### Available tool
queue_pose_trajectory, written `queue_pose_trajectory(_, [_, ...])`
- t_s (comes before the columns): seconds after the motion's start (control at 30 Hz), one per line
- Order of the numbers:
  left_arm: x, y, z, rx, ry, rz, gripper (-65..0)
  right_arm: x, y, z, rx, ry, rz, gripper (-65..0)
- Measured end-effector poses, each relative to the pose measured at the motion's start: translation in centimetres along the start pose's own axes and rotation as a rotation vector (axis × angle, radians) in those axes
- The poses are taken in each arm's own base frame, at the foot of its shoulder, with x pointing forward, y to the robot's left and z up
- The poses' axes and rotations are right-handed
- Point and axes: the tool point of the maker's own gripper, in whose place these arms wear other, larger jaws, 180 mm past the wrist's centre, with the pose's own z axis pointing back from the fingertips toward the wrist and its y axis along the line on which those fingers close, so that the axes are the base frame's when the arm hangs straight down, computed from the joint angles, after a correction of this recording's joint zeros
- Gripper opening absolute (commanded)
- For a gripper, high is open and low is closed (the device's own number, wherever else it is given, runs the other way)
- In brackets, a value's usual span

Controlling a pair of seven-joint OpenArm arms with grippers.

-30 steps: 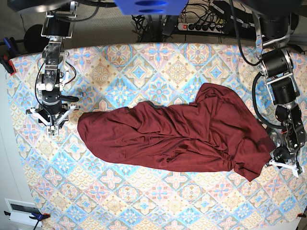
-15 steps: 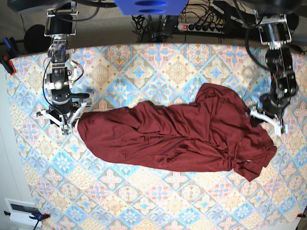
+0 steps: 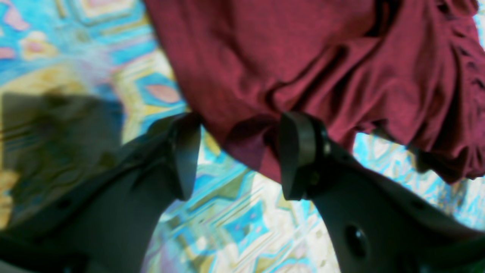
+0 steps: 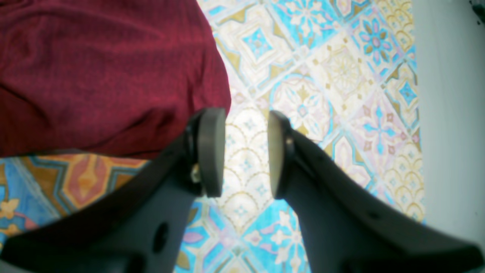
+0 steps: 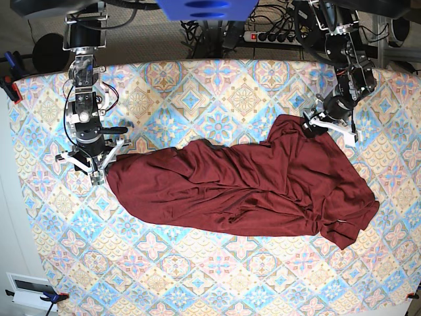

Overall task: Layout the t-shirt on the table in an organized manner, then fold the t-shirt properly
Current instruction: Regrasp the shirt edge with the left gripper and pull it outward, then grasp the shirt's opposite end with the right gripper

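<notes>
Since the earlier frame, your left gripper [image 5: 327,125] is moving up to the t-shirt's [image 5: 243,187] upper edge, jaws parted around a fold. Your right gripper [image 4: 246,151] is hovering open beside the crumpled shirt's other end, which is lying mid-table [image 5: 197,276].

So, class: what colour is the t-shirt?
Plain dark maroon-red t-shirt, clearest in the base view.

Light is bright and even in the base view, the table [image 5: 217,85] sharply patterned; soft shadows sit in the folds of the t-shirt [image 5: 243,184]; the left wrist view is heavily smeared with blur, worst toward nine o'clock, where a dark shadow falls; the right wrist view is softer-focused, its near gripper arms dark and underlit.
</notes>
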Motion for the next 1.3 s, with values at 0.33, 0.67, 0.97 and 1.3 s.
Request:
queue_pose_trajectory(0.33, [0.3,-0.3,-3.1,-0.040,0.025,0.100,-63.4,0.0,-0.1,0.0,-0.002,0.002,0.000,-47.1])
queue_pose_trajectory(0.67, [5.6,6.0,1.7,0.148,0.009,-0.121,-65.0,0.1,-0.1,0.0,-0.002,-0.002,0.001,-47.1])
queue_pose_trajectory(0.97, [14.8,8.9,6.9,0.283,-0.125,-0.311,-65.0,0.7,5.5,0.3,0.138,-0.020,0.048,-47.1])
queue_pose_trajectory(1.3, [20.0,12.8,11.5,0.486,-0.287,-0.374,-65.0,0.9,8.7,0.7,0.214,-0.030,0.099,-47.0])
